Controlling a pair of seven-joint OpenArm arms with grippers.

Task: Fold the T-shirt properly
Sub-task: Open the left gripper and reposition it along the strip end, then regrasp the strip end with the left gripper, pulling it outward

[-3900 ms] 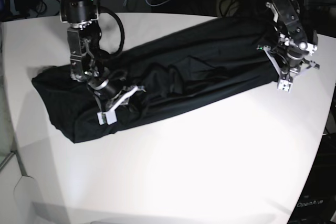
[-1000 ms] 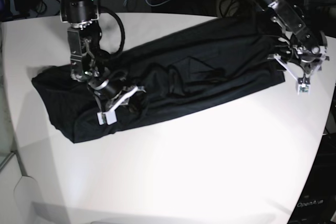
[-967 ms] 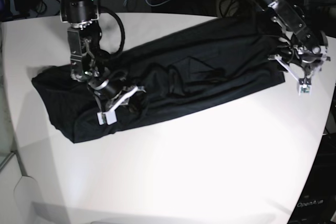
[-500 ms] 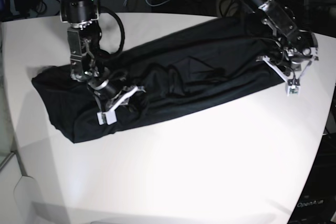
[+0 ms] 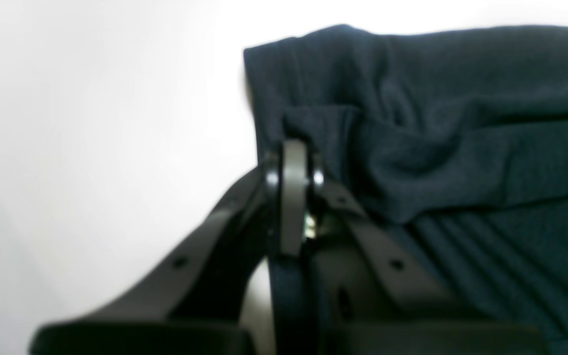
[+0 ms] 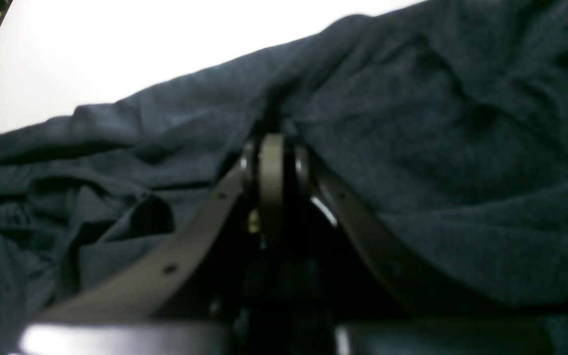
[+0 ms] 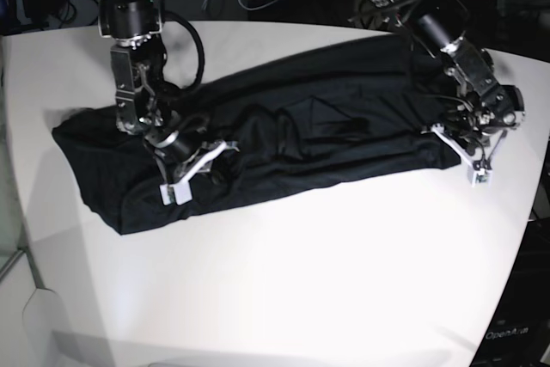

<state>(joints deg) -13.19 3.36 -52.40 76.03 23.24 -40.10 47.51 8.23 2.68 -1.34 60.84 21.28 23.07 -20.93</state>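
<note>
One plain black long-sleeved T-shirt [image 7: 284,139] lies stretched across the white tabletop [image 7: 326,272] between two hands. The left hand [image 7: 471,154] and right hand [image 7: 191,169] each clamp together on its fabric.

The left gripper [image 7: 471,159], at the shirt's [image 7: 284,139] end and nearly shut a second ago, is now in against that end, its jaws pinched together on the corner fabric [image 5: 313,123]. Its arm reaches in further from the back edge, and the shirt's right end sits slightly pulled in and bunched.
</note>
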